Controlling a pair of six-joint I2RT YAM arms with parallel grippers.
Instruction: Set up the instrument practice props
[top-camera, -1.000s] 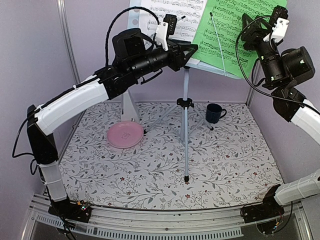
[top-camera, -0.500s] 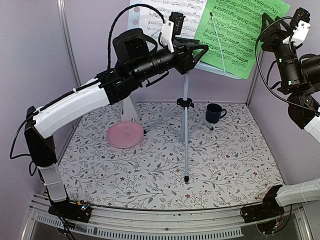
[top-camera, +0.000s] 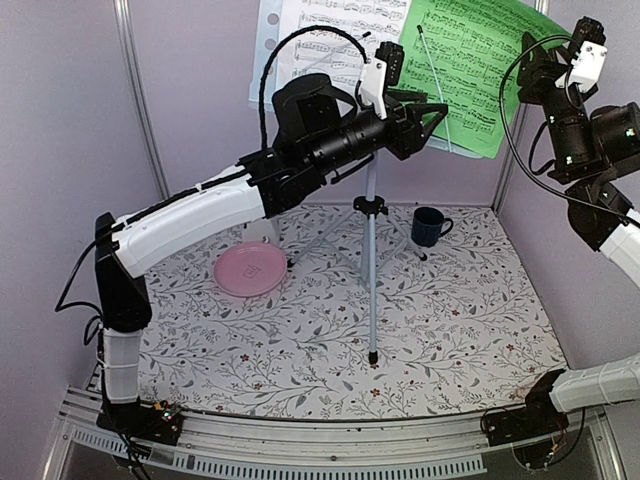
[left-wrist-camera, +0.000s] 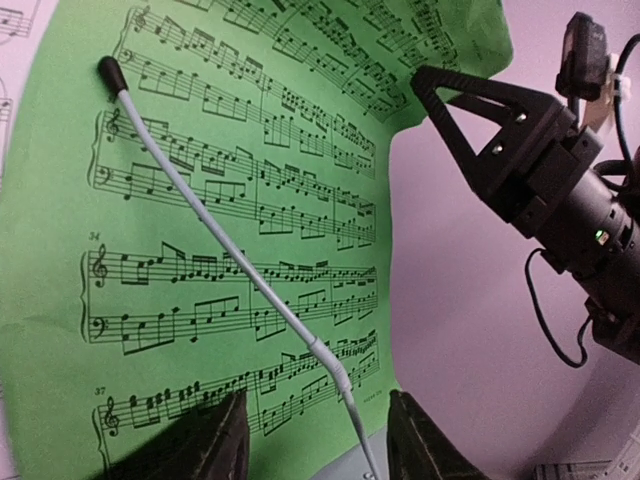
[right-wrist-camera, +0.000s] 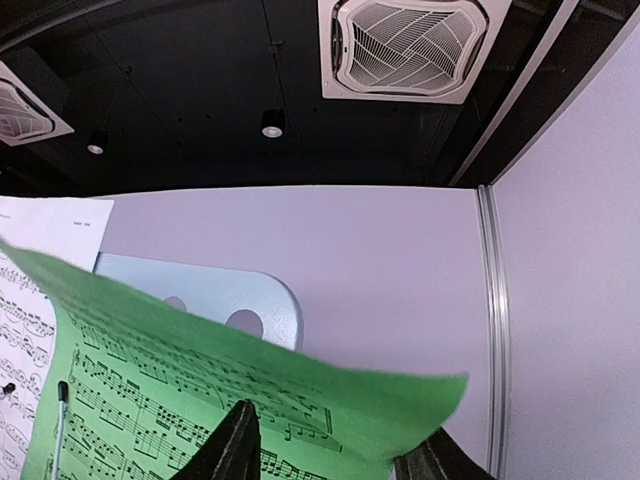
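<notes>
The pale blue-grey music stand (top-camera: 262, 40) rises on its silver tripod (top-camera: 371, 250) at the back. A white sheet (top-camera: 330, 35) and a green sheet (top-camera: 460, 60) lean on it. A white wire page holder (left-wrist-camera: 230, 255) with a black tip lies across the green sheet (left-wrist-camera: 200, 150). My left gripper (top-camera: 430, 110) is open just in front of the green sheet's lower edge, its fingers (left-wrist-camera: 190, 445) either side of the wire's foot. My right gripper (top-camera: 535, 75) is open at the green sheet's upper right corner (right-wrist-camera: 400, 395). The metronome is partly hidden behind my left arm.
A pink plate (top-camera: 251, 270) lies on the flowered table cloth at the left. A dark blue mug (top-camera: 429, 226) stands behind the tripod at the right. Purple walls close in the back and sides. The stand's blue top corner (right-wrist-camera: 230, 295) shows behind the green sheet.
My left arm has swung right along the stand, from the white sheet to the green one. My right gripper has drawn back right off the green sheet, whose top corner now curls forward.
</notes>
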